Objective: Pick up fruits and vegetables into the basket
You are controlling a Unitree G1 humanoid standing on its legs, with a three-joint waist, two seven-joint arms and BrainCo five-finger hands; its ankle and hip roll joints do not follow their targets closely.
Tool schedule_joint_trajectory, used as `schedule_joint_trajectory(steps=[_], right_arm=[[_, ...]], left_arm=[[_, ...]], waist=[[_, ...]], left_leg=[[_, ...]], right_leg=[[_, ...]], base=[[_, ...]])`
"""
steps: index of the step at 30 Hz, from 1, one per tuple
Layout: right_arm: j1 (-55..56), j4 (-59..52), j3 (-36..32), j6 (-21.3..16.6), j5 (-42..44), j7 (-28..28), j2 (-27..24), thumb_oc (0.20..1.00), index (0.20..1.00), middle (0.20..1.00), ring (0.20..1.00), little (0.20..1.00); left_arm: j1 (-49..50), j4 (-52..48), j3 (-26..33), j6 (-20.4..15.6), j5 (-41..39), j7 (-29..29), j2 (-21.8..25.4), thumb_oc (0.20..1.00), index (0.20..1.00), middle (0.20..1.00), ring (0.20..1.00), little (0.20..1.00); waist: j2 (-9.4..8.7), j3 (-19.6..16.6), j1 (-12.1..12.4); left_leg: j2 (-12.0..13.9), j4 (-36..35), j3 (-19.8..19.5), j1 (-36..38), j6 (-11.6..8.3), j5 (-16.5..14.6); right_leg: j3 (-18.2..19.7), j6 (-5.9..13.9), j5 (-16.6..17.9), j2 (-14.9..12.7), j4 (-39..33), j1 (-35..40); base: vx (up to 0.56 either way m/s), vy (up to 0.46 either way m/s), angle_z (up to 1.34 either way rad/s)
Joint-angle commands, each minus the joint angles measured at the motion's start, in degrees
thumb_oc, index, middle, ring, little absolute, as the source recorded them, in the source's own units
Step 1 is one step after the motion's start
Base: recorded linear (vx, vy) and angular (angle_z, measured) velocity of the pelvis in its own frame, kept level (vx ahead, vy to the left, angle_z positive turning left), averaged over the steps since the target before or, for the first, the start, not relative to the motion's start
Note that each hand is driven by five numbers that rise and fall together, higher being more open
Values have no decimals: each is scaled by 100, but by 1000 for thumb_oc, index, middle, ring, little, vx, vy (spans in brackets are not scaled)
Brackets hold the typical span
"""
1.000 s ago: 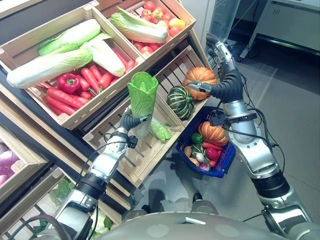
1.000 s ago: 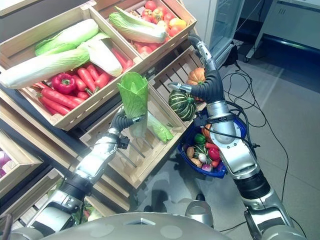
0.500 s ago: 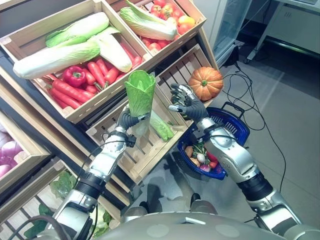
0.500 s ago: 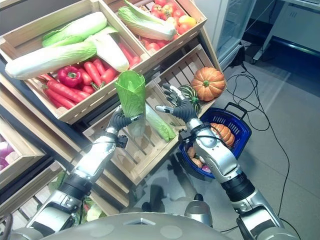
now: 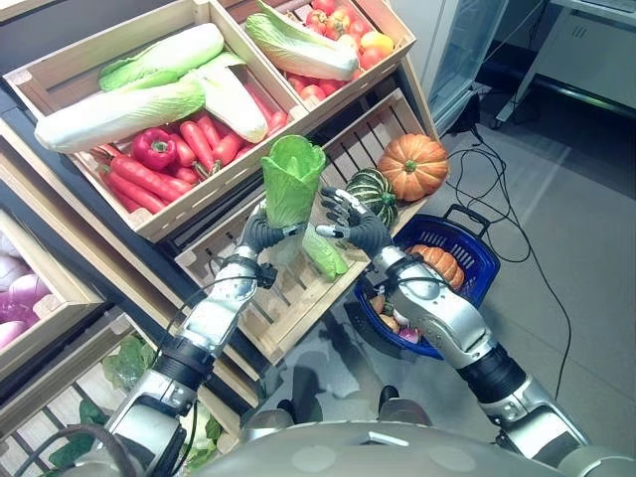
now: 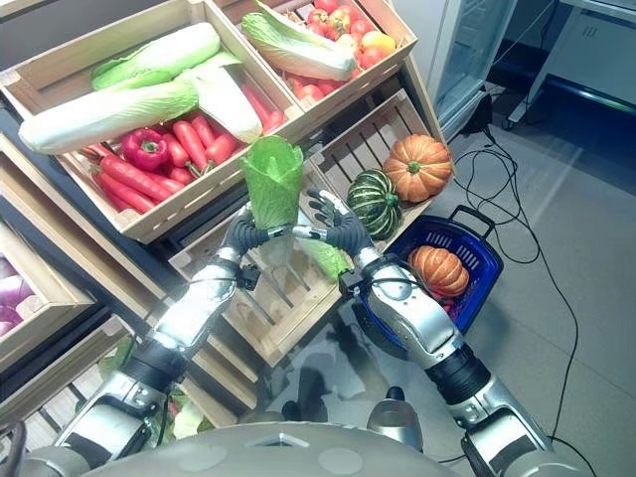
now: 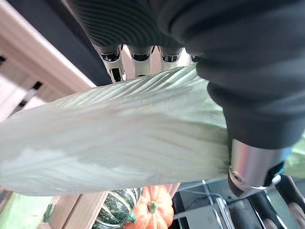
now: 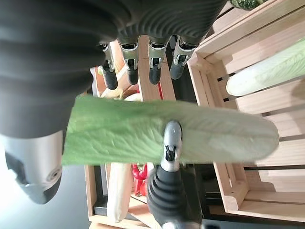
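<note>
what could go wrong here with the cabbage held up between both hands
The left hand grips only the middle of the cabbage, so the tall leafy top could tip or slip. The right hand is open beside it with fingers spread; a mistimed handover might drop it into the crate instead of the basket. The basket already holds a pumpkin, so room looks tight.

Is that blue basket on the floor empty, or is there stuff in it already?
Not empty. The blue basket already holds an orange pumpkin, with more small produce beside it, partly hidden behind the right arm.
</note>
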Motion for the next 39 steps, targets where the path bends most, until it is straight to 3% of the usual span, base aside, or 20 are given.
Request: schedule_joint_trajectory(steps=[1,12,27,31,39], right_arm=[[-483,-65,109,-345,154,-38,373,1000,1000,1000,1000,1000],[-697,-79,213,-458,467,-256,464,1000,1000,1000,1000,1000],[-703,-95,225,-488,1410,-231,537,1000,1000,1000,1000,1000],[-756,-48,269,-552,1508,-361,559,1000,1000,1000,1000,1000],[-891,238,249,-682,871,-1033,566,1000,1000,1000,1000,1000]], left_arm=[[-695,-666,-268,-353,448,52,173,200,200,200,200,200],[-832,-813,-643,-328,1007,-62,182,200,200,200,200,200],[-704,-939,-1059,-945,2186,-54,338,200,200,200,200,200],[-702,-957,-1237,-1105,2541,137,370,200,200,200,200,200],[-918,-1024,-1486,-929,3688,738,370,200,200,200,200,200]], waist=[[-326,-157,31],[-357,-126,81],[-428,-87,161],[-458,-83,181],[-489,-30,147]], left_leg=[[-232,807,168,-284,384,-915],[-232,801,172,-289,386,-936],[-225,794,187,-323,389,-947],[-217,795,195,-332,384,-959],[-216,807,216,-355,389,-990]], right_leg=[[29,409,-200,-488,291,-39],[20,433,-168,-509,284,-53],[-65,442,-136,-522,288,-80],[-93,457,-118,-534,281,-84],[-82,477,-82,-558,295,-140]], base=[[0,0,0],[0,0,0],[-3,-5,1],[0,0,0],[0,0,0]])
